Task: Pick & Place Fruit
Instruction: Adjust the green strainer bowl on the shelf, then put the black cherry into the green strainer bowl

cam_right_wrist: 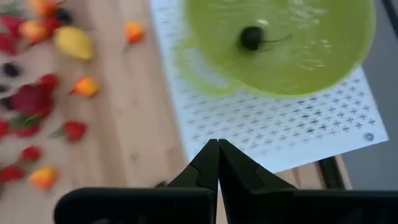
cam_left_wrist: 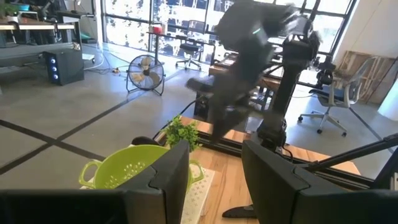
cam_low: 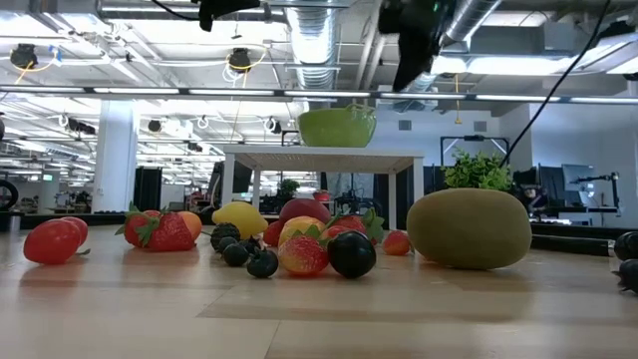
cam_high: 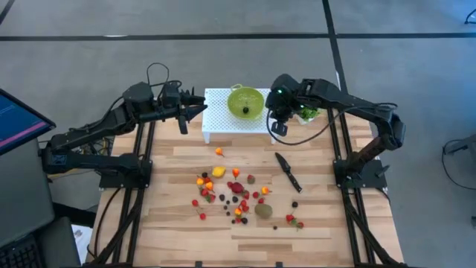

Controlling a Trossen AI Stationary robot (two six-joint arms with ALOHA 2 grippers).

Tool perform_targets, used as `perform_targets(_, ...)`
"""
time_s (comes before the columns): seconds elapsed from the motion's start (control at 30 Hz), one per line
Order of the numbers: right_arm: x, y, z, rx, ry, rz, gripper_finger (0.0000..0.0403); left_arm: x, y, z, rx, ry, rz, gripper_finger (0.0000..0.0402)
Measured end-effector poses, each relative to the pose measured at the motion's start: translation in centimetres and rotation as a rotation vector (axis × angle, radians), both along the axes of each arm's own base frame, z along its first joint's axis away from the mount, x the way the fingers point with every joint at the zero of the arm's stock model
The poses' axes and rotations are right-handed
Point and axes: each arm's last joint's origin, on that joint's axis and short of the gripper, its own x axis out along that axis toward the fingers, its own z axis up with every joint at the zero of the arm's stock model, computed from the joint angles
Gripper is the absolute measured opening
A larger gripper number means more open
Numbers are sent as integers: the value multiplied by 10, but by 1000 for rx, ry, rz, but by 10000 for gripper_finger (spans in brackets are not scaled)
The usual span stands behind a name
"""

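Many tiny toy fruits (cam_high: 234, 193) lie scattered mid-table: red, orange, yellow, dark purple, plus a larger brown-green one (cam_high: 262, 211). In the low view they crowd the foreground (cam_low: 299, 244). A green colander (cam_high: 245, 102) stands on a white perforated stand (cam_high: 217, 119) and has one dark berry (cam_right_wrist: 251, 38) lying inside. My right gripper (cam_high: 277, 128) hovers shut above the stand's near right corner (cam_right_wrist: 217, 163). My left gripper (cam_high: 201, 110) is raised at the stand's left side, open (cam_left_wrist: 214, 165), holding nothing.
A black knife (cam_high: 288, 172) lies right of the fruit. A small green potted plant (cam_high: 309, 113) stands behind the right arm, next to the stand. Bare wood lies along the table's near edge and left side.
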Motion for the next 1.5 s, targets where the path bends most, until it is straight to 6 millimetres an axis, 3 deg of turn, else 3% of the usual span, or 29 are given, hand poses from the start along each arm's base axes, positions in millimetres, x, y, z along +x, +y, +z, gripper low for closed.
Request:
perform_targets(0.2,5,-34,-12,-42,-81,-79,1,0,0,0,2,-4,0,142)
perform_targets(0.43,2,-64,-35,27,-28,-129,0,0,0,1,4,-8,1,142)
perform_targets(0.77,13,-68,-37,21,-96,-63,0,0,0,2,9,-20,0,142)
perform_targets(0.97,7,-63,-41,75,-32,-65,0,0,0,3,11,-24,1,142)
perform_targets(1.1,-8,-49,-36,128,69,-79,0,0,0,3,12,-27,1,142)
perform_targets(1.2,-14,-29,-27,165,105,-70,0,0,0,3,12,-26,1,142)
perform_targets(1.33,-16,11,-11,194,94,-37,0,0,0,3,13,-27,0,142)
perform_targets(1.5,-15,76,8,231,32,-1,0,0,0,4,15,-33,0,142)
